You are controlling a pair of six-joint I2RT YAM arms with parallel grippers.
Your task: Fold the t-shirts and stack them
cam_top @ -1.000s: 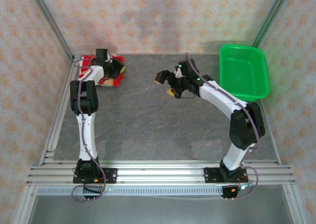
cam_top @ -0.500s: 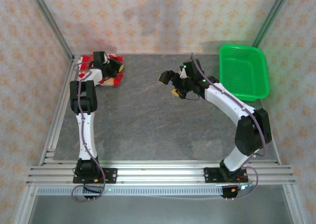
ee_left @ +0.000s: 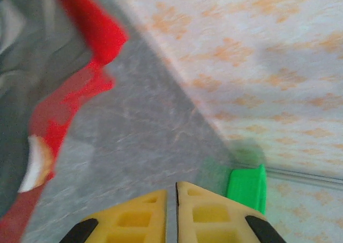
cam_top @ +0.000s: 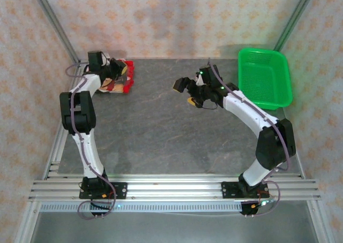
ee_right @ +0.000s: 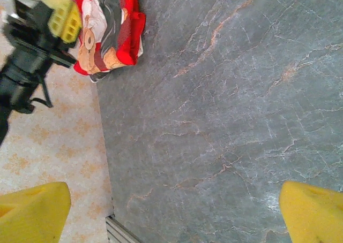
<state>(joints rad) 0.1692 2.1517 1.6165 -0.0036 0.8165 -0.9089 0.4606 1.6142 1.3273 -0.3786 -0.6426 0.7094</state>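
1 red tee (cam_top: 122, 78), 1 grn basket (cam_top: 265, 80)

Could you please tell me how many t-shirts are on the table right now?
1: a red t-shirt, bundled at the far left corner; another may be hidden inside the bundle.

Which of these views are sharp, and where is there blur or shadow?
Top external: sharp, evenly lit, soft shadow on the wall behind the green basket. Left wrist: blurred, red t-shirt smeared. Right wrist: table veining crisp, its own yellow fingers out of focus.
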